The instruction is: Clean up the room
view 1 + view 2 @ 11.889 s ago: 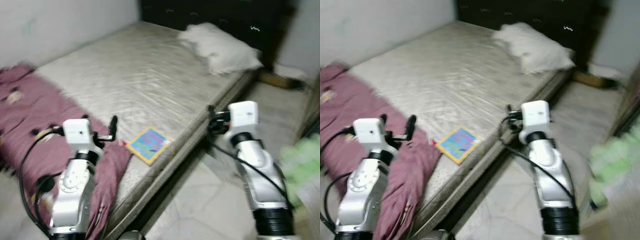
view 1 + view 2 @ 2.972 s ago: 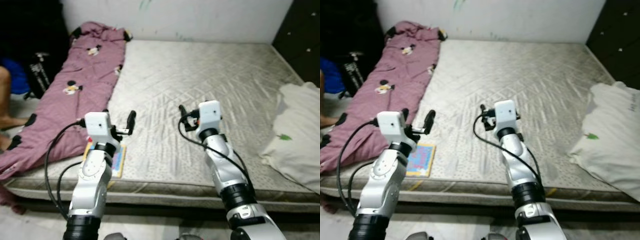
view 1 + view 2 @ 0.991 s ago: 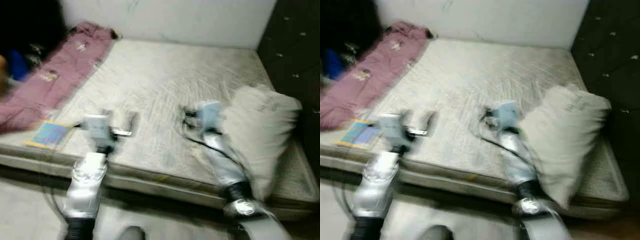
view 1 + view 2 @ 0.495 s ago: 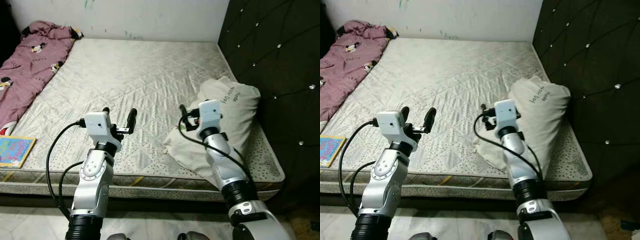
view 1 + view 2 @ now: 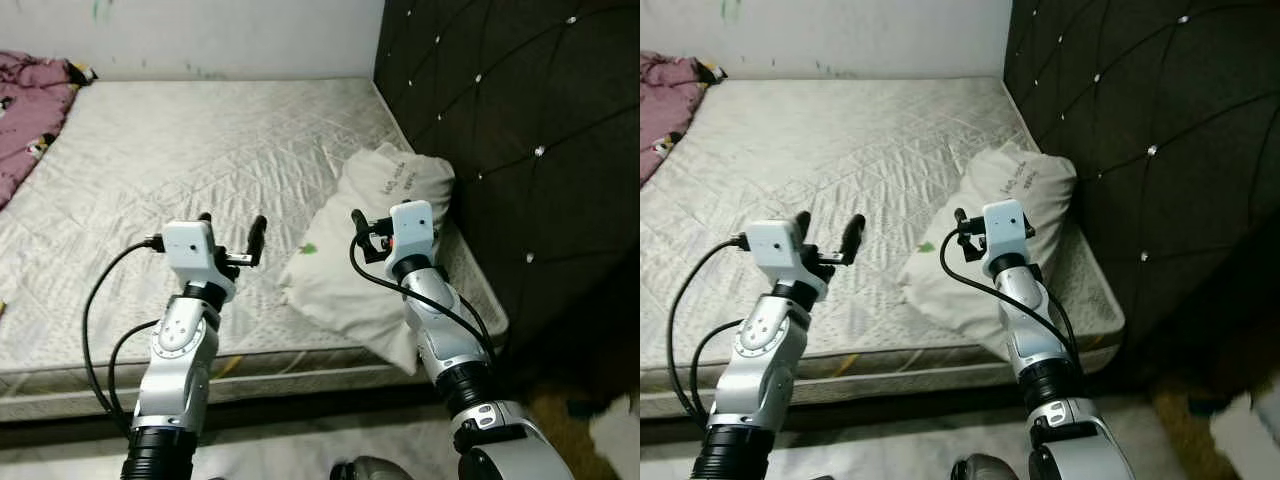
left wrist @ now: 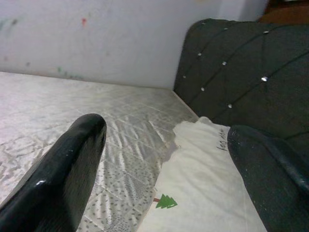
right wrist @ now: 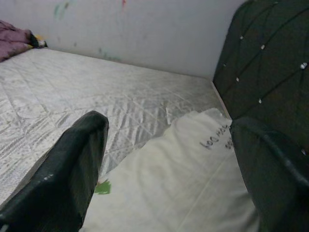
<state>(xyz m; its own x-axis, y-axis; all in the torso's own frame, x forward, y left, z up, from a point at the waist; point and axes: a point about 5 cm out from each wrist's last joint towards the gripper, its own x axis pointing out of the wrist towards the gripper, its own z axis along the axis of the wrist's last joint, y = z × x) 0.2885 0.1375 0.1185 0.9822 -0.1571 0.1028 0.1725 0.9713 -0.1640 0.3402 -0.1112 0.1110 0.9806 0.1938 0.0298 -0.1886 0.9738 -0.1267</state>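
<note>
1. You are looking down at a bed with a bare grey quilted mattress; take the pillow as your landmark.
2. The pillow is off-white and lies on the mattress at the corner nearest the dark padded headboard, its upper end close against the headboard and its lower end reaching the front edge of the bed.
3. On the pillow you can see a small green tree mark near its lower left part and some dark writing near its headboard end.
4. Your left gripper hovers above the mattress, well to the left of the pillow and not touching it. Its jaws stand wide open with nothing between them; in the left wrist view the two black fingers frame the pillow and the headboard.
5. Your right gripper is held over the pillow, near its middle, on a raised silver arm. Its jaws are spread apart and hold nothing; the right wrist view looks between the fingers straight at the pillow's surface.
6. Far to the left of the pillow, at the opposite end of the bed against the white wall, you can see a crumpled pink blanket with small cartoon prints.
7. In front of the bed, below the pillow, there is pale tiled floor.
</note>
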